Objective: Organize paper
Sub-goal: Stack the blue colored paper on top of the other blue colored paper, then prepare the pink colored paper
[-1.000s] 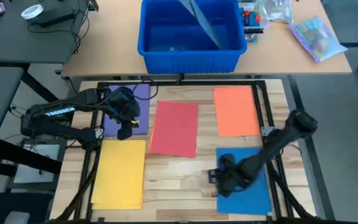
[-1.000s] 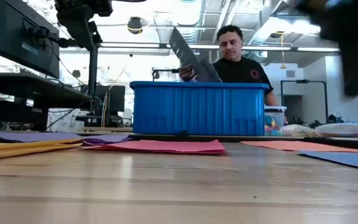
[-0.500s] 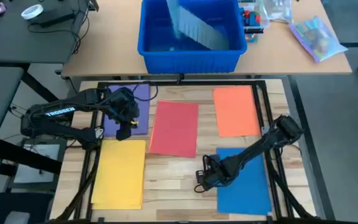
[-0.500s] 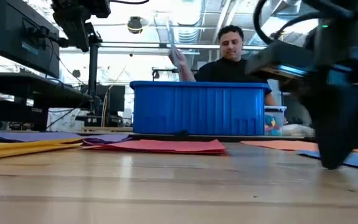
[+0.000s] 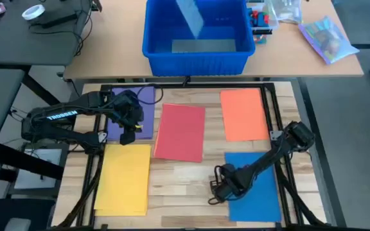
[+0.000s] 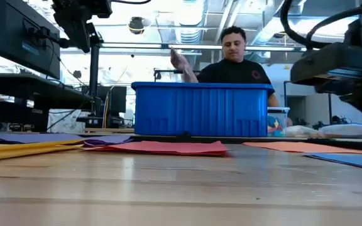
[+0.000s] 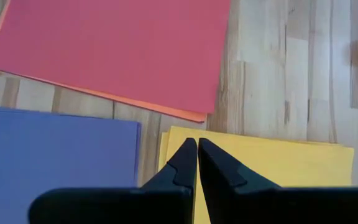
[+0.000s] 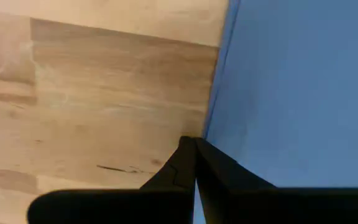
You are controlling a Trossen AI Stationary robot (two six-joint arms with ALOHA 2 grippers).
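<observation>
Paper's spread in five piles; we've got the right gripper (image 5: 218, 192) pinched closed and empty at the blue sheet's (image 5: 255, 186) edge, probably to nudge it square; left gripper (image 5: 128, 136), closed too, waits over purple (image 5: 141, 102).

On the wooden table (image 5: 185, 176) lie five coloured paper sheets or stacks: one purple sheet (image 5: 143, 96), one red stack (image 5: 180, 131), one orange sheet (image 5: 243, 113), one yellow stack (image 5: 124, 178) and one blue sheet (image 5: 259, 192). There are two robot arms, one blue bin (image 5: 198, 54), two clear bags (image 5: 326, 35) and one person (image 6: 237, 59).
</observation>
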